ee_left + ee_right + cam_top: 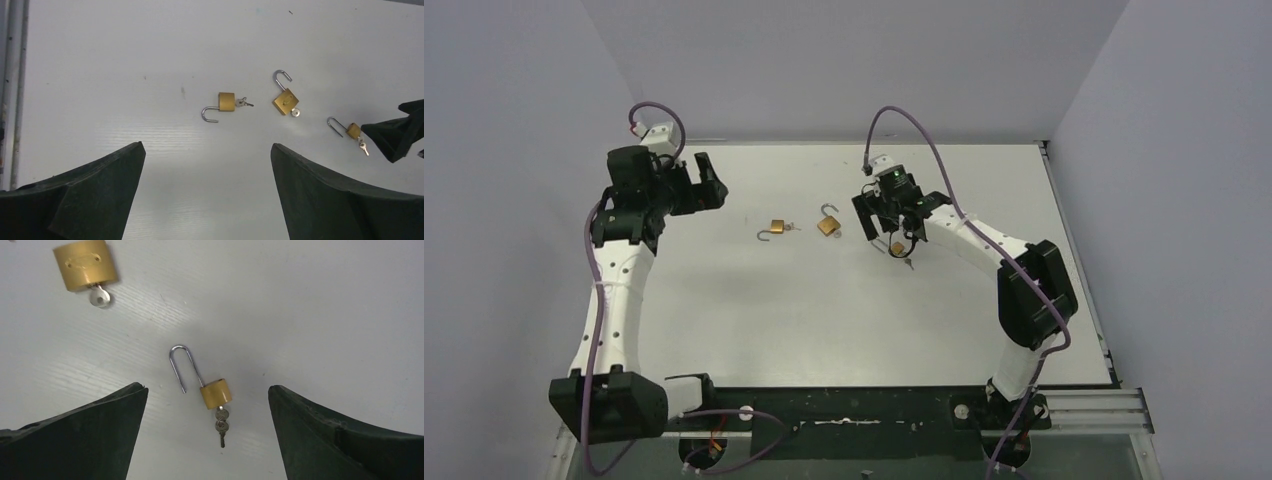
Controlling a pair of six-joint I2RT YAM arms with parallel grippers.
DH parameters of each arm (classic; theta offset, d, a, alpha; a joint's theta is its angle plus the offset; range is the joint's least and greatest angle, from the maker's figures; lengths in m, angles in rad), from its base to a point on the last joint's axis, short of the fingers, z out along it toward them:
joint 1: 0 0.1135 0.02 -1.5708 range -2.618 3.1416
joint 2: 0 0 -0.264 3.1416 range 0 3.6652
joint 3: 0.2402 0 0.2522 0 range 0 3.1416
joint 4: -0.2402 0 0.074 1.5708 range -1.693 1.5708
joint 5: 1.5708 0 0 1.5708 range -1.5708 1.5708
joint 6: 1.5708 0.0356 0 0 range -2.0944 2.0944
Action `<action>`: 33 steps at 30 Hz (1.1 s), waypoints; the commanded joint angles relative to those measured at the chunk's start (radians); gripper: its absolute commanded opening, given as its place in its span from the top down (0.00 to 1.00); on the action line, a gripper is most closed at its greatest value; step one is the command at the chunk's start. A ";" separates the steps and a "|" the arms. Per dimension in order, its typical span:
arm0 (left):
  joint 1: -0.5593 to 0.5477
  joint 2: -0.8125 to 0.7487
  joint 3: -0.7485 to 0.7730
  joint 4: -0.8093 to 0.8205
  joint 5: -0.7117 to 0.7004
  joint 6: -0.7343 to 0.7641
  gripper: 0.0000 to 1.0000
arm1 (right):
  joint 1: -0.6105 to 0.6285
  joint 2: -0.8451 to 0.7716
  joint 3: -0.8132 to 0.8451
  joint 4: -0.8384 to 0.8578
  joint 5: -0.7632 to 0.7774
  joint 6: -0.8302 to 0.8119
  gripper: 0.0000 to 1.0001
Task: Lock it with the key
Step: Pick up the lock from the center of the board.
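Three brass padlocks lie on the white table with shackles open and keys in them. The small padlock [216,393] with its hanging keys [221,422] lies between the fingers of my right gripper [207,387], which is open and hovers over it [897,247]. The middle padlock [828,224] [85,264] lies just to its left, with a silver key [100,298] in it. The left padlock [777,227] [226,102] lies further left. My left gripper [709,185] [207,145] is open and empty, held above the table to the left of all the locks.
Grey walls enclose the table [754,320] at the back and both sides. In the left wrist view the middle padlock [285,101], the small padlock [353,130] and my right gripper's fingers [395,132] show at the right.
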 commanded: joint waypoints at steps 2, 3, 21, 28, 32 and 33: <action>0.006 0.194 0.131 -0.262 0.128 -0.043 0.03 | -0.038 0.078 0.055 -0.108 -0.011 -0.109 0.05; 0.006 0.210 0.121 -0.270 0.145 -0.045 0.03 | -0.047 0.078 0.038 -0.098 -0.035 -0.115 0.05; 0.028 0.133 -0.050 -0.136 0.007 -0.140 0.03 | -0.112 0.140 -0.039 -0.033 -0.205 -0.092 0.21; 0.250 0.209 -0.131 0.006 0.496 -0.216 0.03 | -0.100 0.175 -0.033 -0.059 -0.161 -0.095 0.54; 0.237 0.110 -0.146 0.011 0.290 -0.190 0.03 | -0.099 0.171 -0.048 -0.048 -0.139 -0.088 0.57; 0.234 0.092 -0.139 -0.015 0.248 -0.176 0.03 | -0.099 0.171 -0.050 -0.046 -0.133 -0.088 0.57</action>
